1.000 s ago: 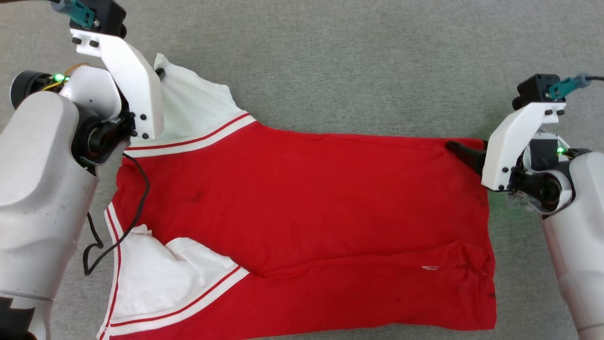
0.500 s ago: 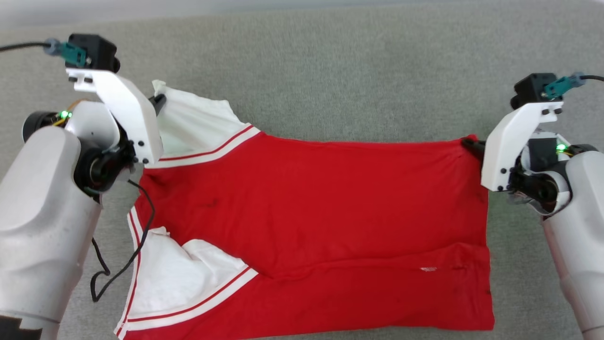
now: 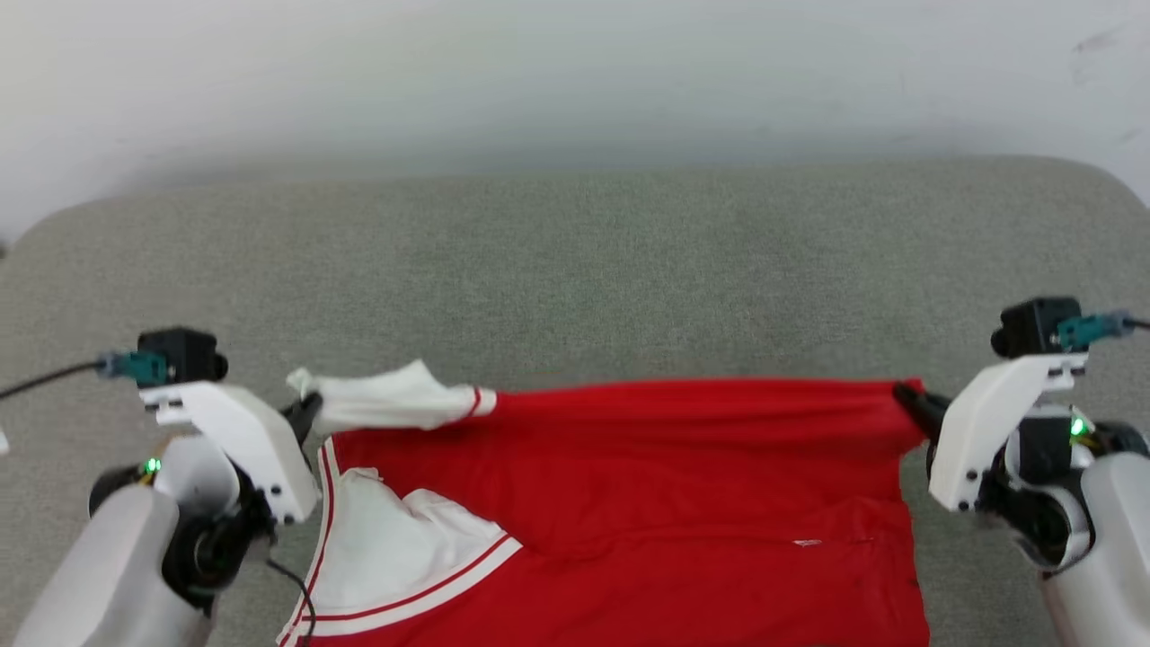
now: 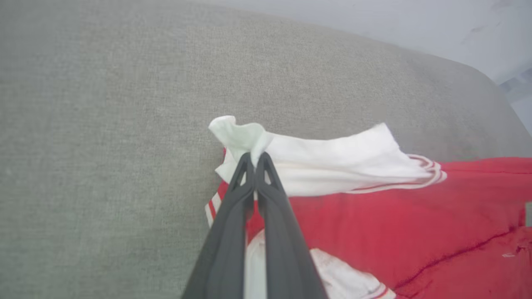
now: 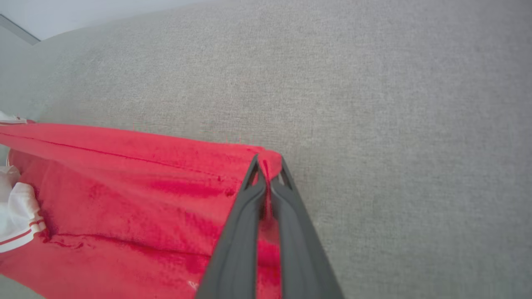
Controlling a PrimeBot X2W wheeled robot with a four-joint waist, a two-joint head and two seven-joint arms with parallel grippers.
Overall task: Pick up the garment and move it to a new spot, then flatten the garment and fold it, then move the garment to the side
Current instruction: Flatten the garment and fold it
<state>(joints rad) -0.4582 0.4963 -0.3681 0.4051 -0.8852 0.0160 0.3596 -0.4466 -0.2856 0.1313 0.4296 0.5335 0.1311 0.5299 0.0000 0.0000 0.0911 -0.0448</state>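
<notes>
The garment (image 3: 647, 485), red with white sleeves and striped trim, lies on the grey surface with its far edge lifted and stretched taut between both arms. My left gripper (image 3: 305, 415) is shut on the white sleeve's tip (image 4: 239, 137); its two dark fingers (image 4: 232, 199) pinch the cloth there. At the far right corner my right gripper (image 3: 907, 403) is shut on the red hem (image 5: 268, 160). In the right wrist view the red cloth's far edge slopes up to the left. The near white sleeve (image 3: 395, 557) rests flat. No print shows.
The grey fabric surface (image 3: 575, 270) stretches behind the garment to a pale wall (image 3: 575, 72). Its rounded edges show at the far left and far right. A black cable (image 3: 301, 602) hangs by my left arm over the near sleeve.
My right gripper has shut on the garment's far right corner. Both grippers have raised the far edge off the surface. The head camera has tilted up, so the wall has come into view.
</notes>
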